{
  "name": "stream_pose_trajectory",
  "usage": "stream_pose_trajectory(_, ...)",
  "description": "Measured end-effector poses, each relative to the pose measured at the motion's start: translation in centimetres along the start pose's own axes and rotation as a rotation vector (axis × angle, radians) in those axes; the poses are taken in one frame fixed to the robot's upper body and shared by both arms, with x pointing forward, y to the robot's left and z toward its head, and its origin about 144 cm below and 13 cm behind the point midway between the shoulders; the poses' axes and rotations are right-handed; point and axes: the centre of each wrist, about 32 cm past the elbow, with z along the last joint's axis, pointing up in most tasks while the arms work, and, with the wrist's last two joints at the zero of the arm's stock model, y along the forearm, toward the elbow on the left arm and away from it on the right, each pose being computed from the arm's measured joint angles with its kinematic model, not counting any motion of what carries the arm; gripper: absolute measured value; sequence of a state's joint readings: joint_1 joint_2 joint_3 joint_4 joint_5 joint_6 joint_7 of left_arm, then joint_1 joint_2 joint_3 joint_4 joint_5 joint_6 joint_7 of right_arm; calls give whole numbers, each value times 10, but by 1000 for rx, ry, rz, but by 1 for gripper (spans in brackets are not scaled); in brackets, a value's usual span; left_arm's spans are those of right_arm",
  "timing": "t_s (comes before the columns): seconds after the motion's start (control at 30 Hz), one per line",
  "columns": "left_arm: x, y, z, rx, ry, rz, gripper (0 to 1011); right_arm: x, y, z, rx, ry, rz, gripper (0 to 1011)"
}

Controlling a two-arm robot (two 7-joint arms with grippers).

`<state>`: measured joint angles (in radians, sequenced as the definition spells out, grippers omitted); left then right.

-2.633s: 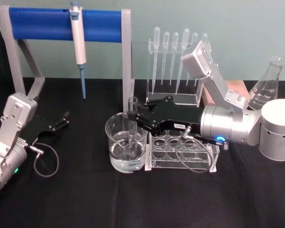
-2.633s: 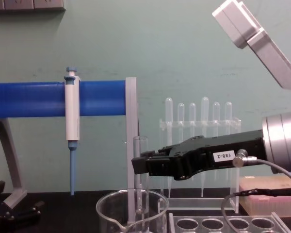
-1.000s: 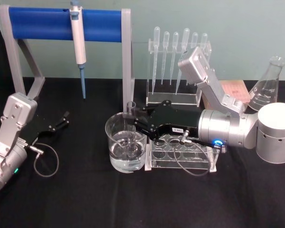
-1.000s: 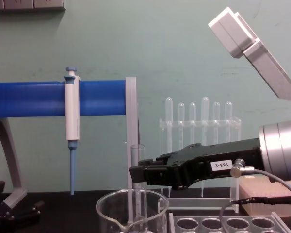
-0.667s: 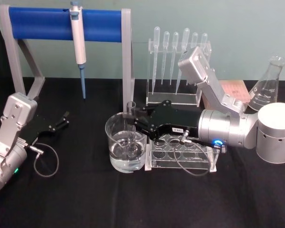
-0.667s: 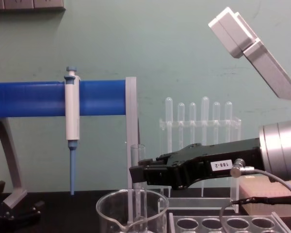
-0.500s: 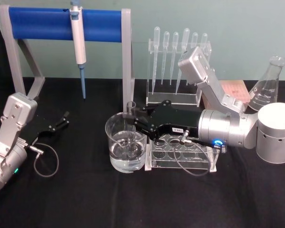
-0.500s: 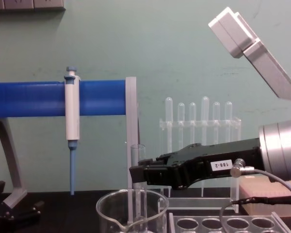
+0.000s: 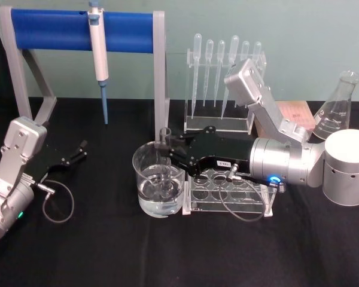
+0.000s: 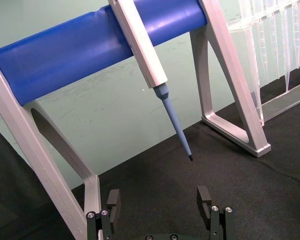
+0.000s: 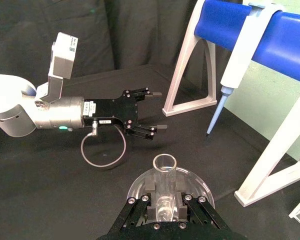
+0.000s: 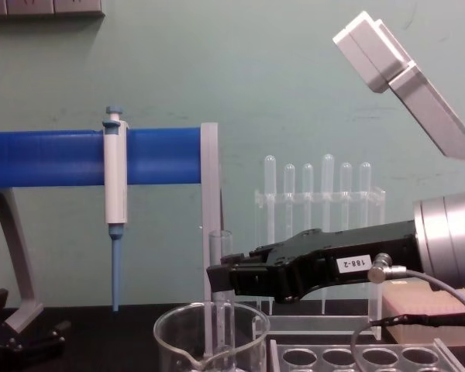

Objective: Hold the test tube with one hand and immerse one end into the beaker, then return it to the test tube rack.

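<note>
Test tube [image 12: 221,249] stands upright at frame centre, lower end down in the beaker [image 9: 137,173], which seems to hold liquid. Right gripper [image 9: 166,149] is clamped on it near the top. Risk, we judge: a low or tilted lift-out clips glass on the beaker rim. Rack [image 9: 194,197] sits just right of the beaker, and the gripper's cable [image 9: 245,218] loops over its holes. Left gripper [image 10: 160,197] is lower left, jaws apart, idle.

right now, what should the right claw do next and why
Probably lift straight up: the black right claw is shut on the clear glass test tube, whose lower end is in the wide glass beaker; the left claw sits far left.
</note>
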<state>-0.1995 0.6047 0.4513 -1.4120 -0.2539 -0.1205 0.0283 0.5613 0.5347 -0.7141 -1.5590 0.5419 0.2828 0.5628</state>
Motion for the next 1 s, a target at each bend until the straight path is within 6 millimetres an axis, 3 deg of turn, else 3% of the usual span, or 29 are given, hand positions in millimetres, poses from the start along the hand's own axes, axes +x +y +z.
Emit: stream_pose_trajectory(1.0, 0, 0, 0, 0, 0, 0, 1000, 0, 0, 0, 0, 0, 0, 221)
